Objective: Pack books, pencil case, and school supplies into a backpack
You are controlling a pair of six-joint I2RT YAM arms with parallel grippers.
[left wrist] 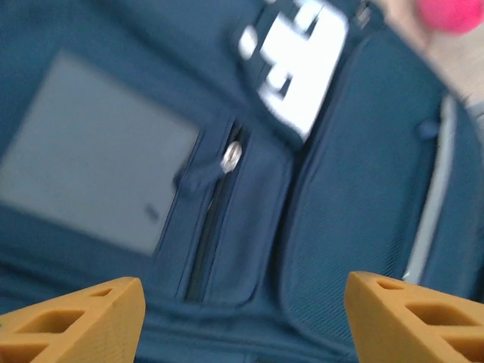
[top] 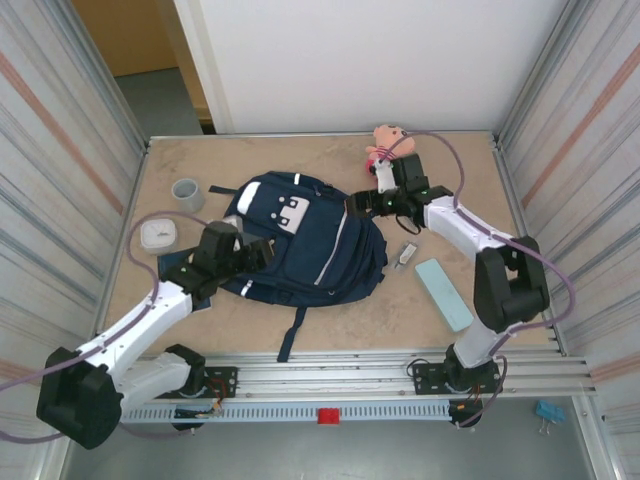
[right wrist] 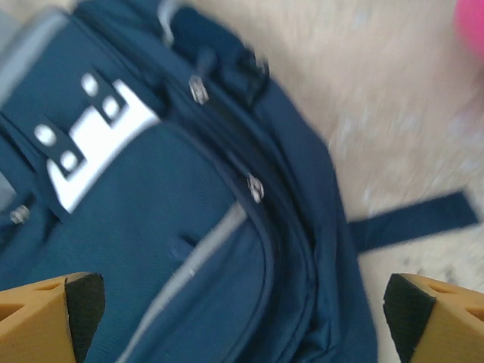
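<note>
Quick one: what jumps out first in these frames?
The navy backpack lies flat on the table, with the left gripper and right gripper both open over it from either side. To its right lies the pale teal pencil case; a pink plush toy sits at the far edge.

The tool [right wrist: 243,310], jaws spread wide, hangs above the backpack [right wrist: 151,227].

The left arm [top: 130,325] stretched forward and to the right from its base. The left gripper [top: 258,252] was held low, its orange fingers [left wrist: 76,318] spread apart with nothing between them. The right arm [top: 470,235] rose from its base and bent at the elbow, forearm angled leftward. The right gripper [top: 360,204] had its black-padded fingers [right wrist: 53,318] wide apart and empty.
</note>
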